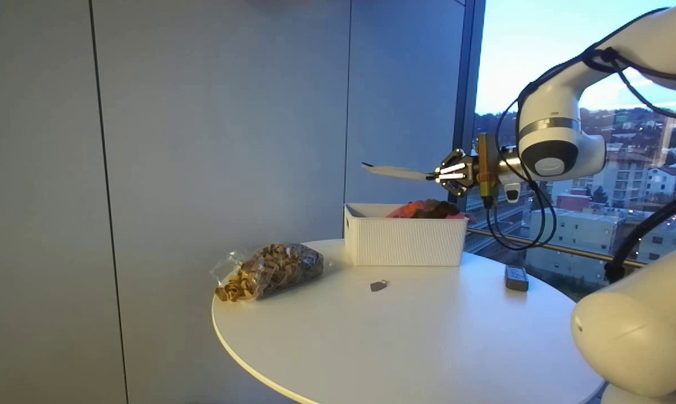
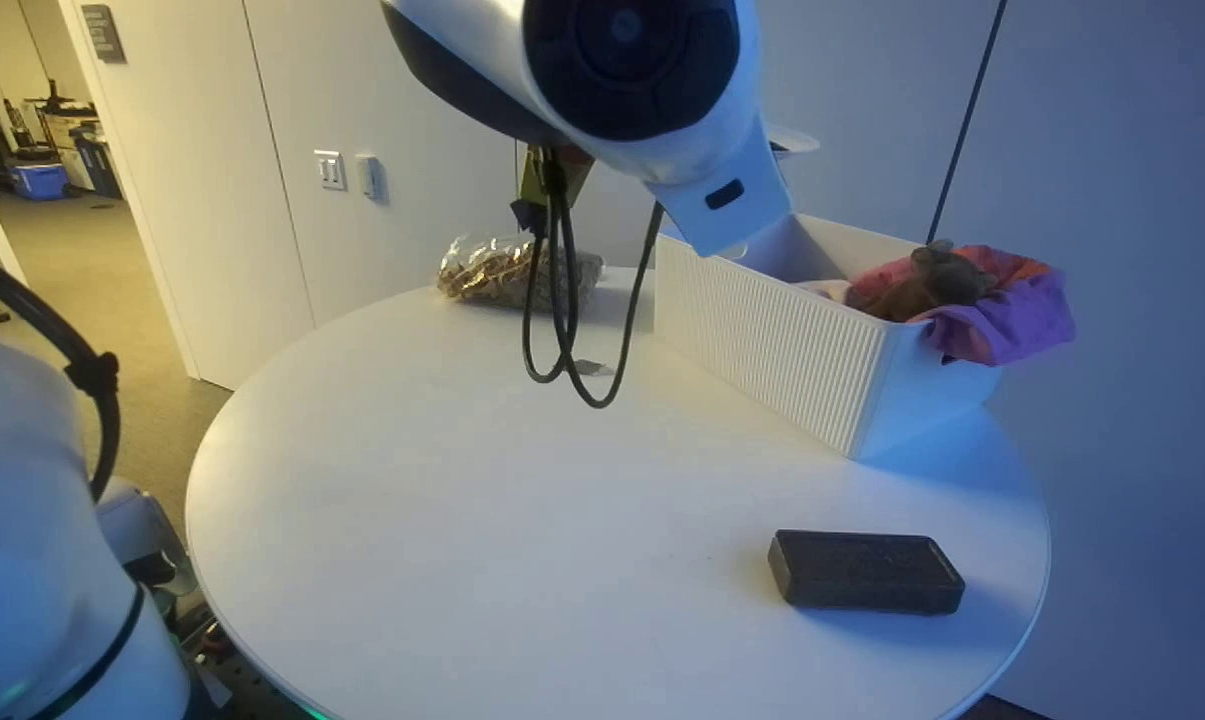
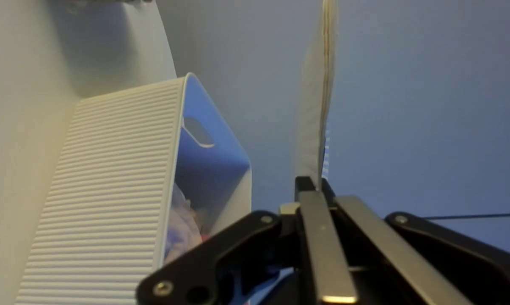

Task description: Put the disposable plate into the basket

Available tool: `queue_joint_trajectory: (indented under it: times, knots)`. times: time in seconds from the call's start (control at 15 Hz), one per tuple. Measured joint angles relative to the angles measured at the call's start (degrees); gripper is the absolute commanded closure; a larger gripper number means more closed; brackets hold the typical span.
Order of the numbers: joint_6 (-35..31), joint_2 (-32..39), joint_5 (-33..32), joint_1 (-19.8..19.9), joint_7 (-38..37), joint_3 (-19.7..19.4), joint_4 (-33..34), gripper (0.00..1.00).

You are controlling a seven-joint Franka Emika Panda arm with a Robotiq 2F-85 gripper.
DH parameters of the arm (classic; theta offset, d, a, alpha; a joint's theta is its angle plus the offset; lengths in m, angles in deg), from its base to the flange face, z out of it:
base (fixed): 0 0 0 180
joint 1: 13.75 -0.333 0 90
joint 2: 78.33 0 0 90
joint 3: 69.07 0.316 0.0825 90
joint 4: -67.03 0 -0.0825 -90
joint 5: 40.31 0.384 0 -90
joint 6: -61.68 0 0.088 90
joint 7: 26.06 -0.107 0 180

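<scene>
One-armed, pinching one plate [image 1: 402,172] in one gripper [image 1: 434,175] above one basket [image 1: 408,242]; showing one bag [image 1: 284,266], one tag [image 1: 378,285] and one dark block [image 2: 867,572] near the basket.

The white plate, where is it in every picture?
In an exterior view: the plate is edge-on, just above and right of the middle.
In an exterior view: the plate peeks from behind the arm near the top.
Wrist view: right of centre, the plate runs from the top edge to the fingers.
Shared landmark: the ribbed basket.
</scene>
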Motion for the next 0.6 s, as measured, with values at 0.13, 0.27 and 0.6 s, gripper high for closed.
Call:
queue_joint_trajectory:
  times: [0.13, 0.27, 0.6]
  knots:
    - [-6.14, -0.44, 1.69, 0.06, 0.07, 1.67, -0.34, 0.97]
    - [-12.56, -0.54, 3.26, 0.05, 0.41, 3.92, -0.44, 0.97]
    - [-24.50, -0.04, 9.62, 0.04, 4.93, 9.88, 0.03, 0.97]
